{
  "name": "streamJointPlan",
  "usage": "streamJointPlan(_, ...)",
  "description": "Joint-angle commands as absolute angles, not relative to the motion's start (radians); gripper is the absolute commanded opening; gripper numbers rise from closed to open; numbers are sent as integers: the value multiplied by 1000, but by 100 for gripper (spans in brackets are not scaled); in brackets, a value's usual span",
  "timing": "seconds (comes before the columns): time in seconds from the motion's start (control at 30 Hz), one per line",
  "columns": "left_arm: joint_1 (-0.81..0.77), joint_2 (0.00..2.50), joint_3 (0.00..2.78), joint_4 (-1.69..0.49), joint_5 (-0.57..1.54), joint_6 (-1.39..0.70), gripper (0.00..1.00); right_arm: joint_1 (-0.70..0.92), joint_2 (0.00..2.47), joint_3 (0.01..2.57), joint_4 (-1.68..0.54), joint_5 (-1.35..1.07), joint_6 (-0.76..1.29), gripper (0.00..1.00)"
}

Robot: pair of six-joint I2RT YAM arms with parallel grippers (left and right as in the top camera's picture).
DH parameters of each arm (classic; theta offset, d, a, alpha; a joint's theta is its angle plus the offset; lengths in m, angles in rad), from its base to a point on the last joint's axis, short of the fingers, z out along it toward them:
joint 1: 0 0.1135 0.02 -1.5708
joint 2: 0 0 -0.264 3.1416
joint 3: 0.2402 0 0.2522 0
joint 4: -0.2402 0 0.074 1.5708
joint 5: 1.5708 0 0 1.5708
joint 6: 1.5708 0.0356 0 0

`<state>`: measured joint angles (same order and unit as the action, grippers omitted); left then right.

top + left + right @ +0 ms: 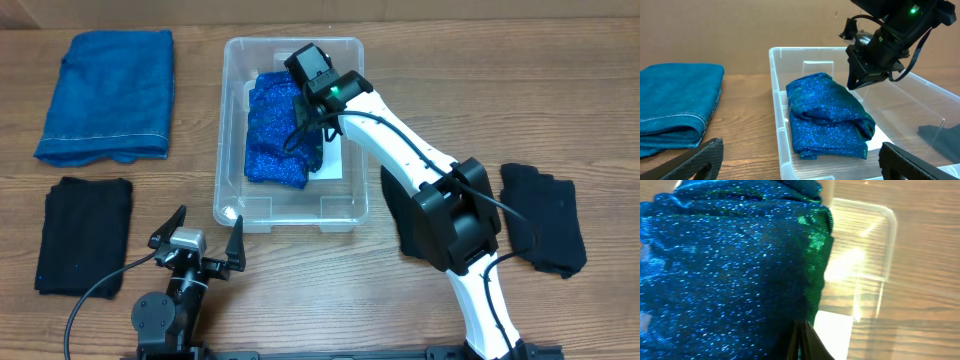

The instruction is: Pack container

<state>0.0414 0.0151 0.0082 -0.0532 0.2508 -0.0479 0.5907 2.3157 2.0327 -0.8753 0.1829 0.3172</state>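
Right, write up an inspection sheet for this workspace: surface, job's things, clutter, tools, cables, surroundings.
Surface: wooden table, no spills seen.
Job's things: clear container upright, holding a folded sparkly blue cloth over its white label.
Clutter: folded blue denim far left; black cloth near left; second black cloth on the right.
Tools: left tool open, empty, in front of the container; right tool shut, inside the container at the sparkly cloth, pinch not confirmable.
Cables: left arm cable trails across the table; right arm cable loops above the container.
Surroundings: plain brown backdrop.
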Motion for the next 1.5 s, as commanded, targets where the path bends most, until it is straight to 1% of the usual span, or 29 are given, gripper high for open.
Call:
streamJointPlan(0.0,46,5,5,-52,252,-29,100,596,2318,2053,-866,228,311,6)
streamJointPlan(0.5,46,5,5,-52,252,-29,100,600,2321,1990,-836,227,353,6)
streamJointPlan(1.0,46,5,5,-52,252,-29,100,607,2370,1979,-829,101,379,6)
streamJointPlan(1.23,46,5,5,-52,252,-29,100,611,2370,1979,-785,-13,363,6)
streamJointPlan(1.47,46,5,5,-52,252,-29,100,611,2370,1980,-771,-19,363,6)
